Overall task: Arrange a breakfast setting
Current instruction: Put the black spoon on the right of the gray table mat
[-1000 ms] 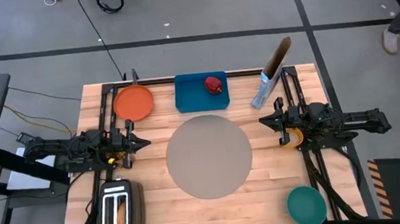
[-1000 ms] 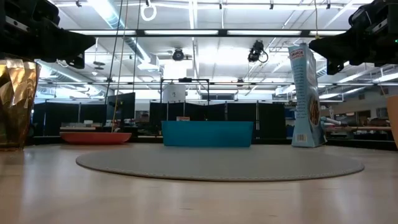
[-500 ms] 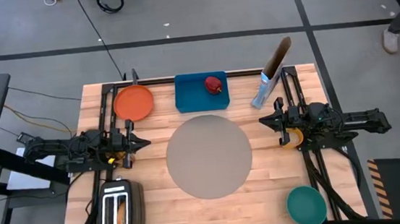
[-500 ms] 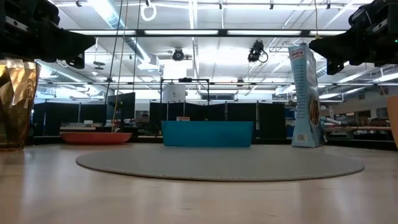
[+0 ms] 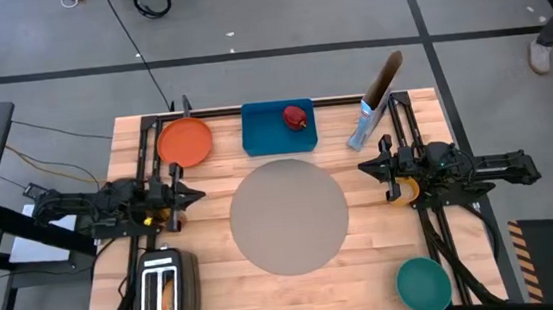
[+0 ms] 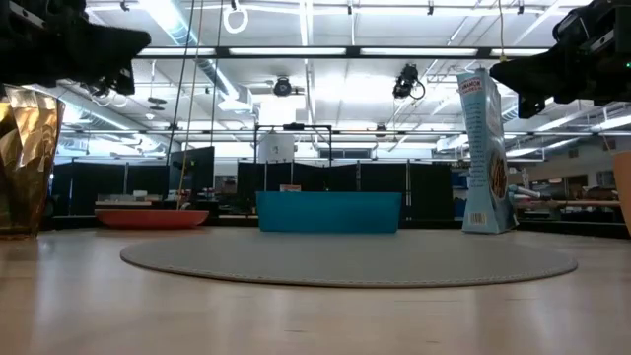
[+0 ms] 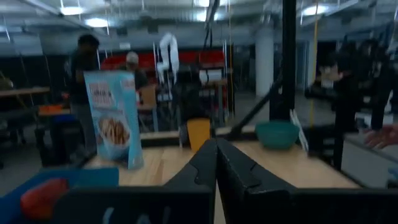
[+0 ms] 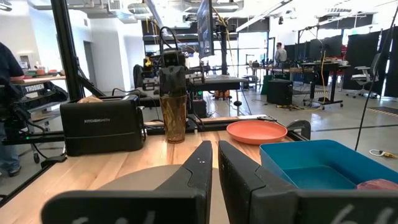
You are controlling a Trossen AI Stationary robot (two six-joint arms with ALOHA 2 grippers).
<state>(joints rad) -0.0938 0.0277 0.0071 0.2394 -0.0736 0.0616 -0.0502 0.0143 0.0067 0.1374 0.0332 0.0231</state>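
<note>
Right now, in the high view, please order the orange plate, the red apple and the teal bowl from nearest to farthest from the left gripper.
1. Orange plate: just behind the left gripper, back-left corner.
2. Red apple: in the blue tray, back middle.
3. Teal bowl: front-right corner, far across the grey mat.

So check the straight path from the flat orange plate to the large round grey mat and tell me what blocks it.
Nothing visible does. The flat orange plate sits at the table's far left; the large round grey mat lies in the middle, with bare wood between. The left gripper, shut, hovers just beside that line.
</note>
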